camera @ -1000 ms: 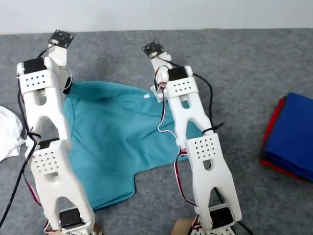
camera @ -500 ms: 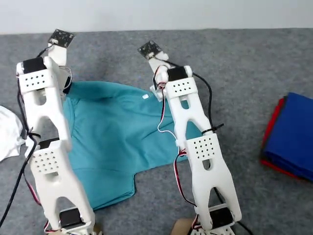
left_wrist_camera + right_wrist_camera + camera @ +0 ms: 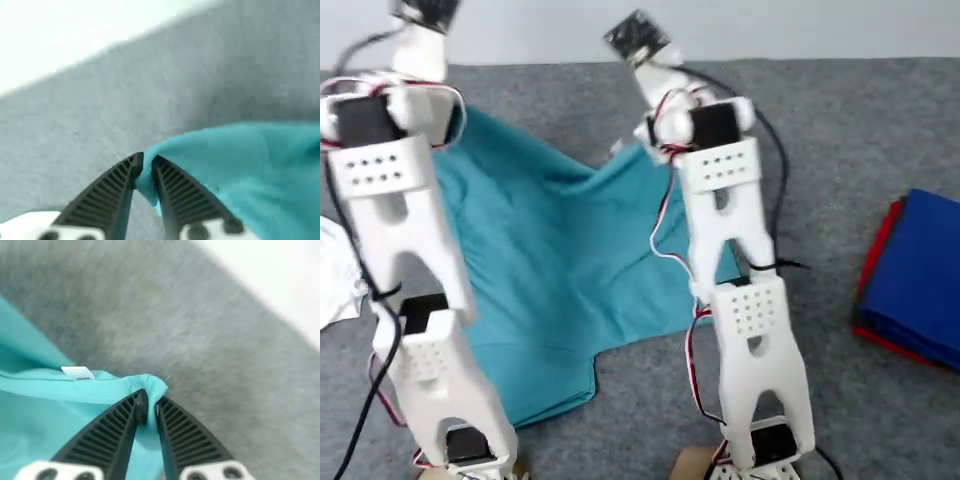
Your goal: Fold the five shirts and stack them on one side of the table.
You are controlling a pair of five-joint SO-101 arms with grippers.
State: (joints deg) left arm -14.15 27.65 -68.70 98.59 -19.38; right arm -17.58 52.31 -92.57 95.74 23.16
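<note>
I see teal shirt point(image 3: 550, 270) mid-frame, far edge lifted; folded blue shirt point(image 3: 920, 270) atop red shirt point(image 3: 876, 262), right edge; white shirt point(image 3: 335, 280), left edge.

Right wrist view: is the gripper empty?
No, the right gripper is clamped on a bunched edge of the teal shirt.

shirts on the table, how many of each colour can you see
teal shirt: 1
white shirt: 1
blue shirt: 1
red shirt: 1
total: 4 in view
</note>
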